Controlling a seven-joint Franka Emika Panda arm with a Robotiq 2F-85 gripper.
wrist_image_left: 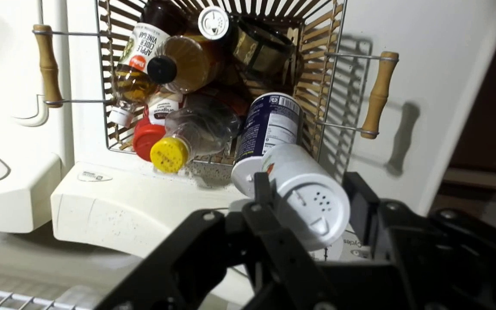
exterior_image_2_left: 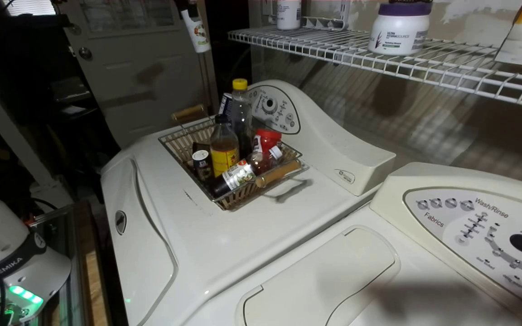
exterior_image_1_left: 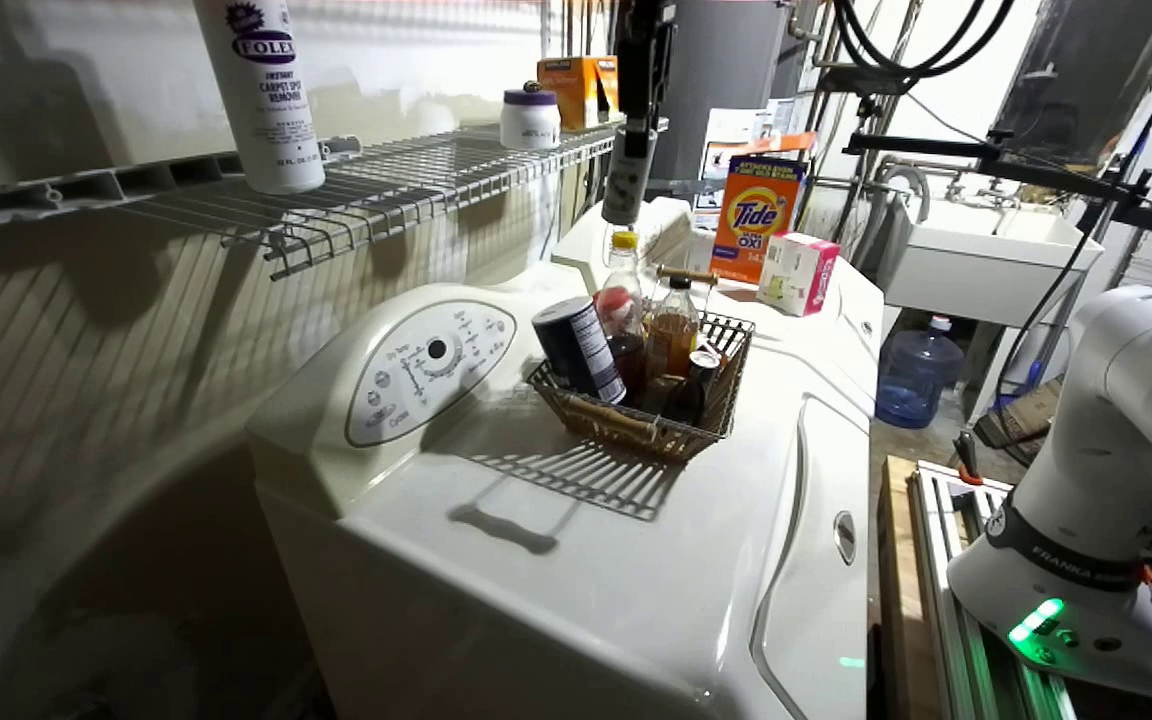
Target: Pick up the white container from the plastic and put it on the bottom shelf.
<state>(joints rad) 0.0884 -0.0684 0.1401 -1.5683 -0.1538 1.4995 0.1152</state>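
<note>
Plainly, the white container (wrist_image_left: 306, 198) is up in the air, pinched by the claw (wrist_image_left: 309, 183); in an exterior view it hangs at twelve o'clock from the slatted basket (exterior_image_1_left: 686, 446). The basket sits on the glossy white tabletop (exterior_image_1_left: 626, 590), the top of a machine (exterior_image_1_left: 416, 620), and throws a striped shadow (exterior_image_1_left: 576, 475) toward seven o'clock. From the basket, the dial panel (exterior_image_1_left: 431, 375) lies at nine o'clock and the wire shelf (exterior_image_1_left: 406, 175) on the wall (exterior_image_1_left: 416, 50) at ten, bearing a tall white bottle (exterior_image_1_left: 271, 110), a purple-lidded jar (exterior_image_1_left: 530, 122) and an orange box (exterior_image_1_left: 576, 88). A Tide box (exterior_image_1_left: 758, 215) stands at one o'clock, a pale sink (exterior_image_1_left: 976, 272) farther off at two and a blue water jug (exterior_image_1_left: 916, 380) at three. In an exterior view, a panelled door (exterior_image_2_left: 129, 90) stands behind, at ten o'clock from the basket, and a second machine (exterior_image_2_left: 410, 258) sits just beside the tabletop at four.
</note>
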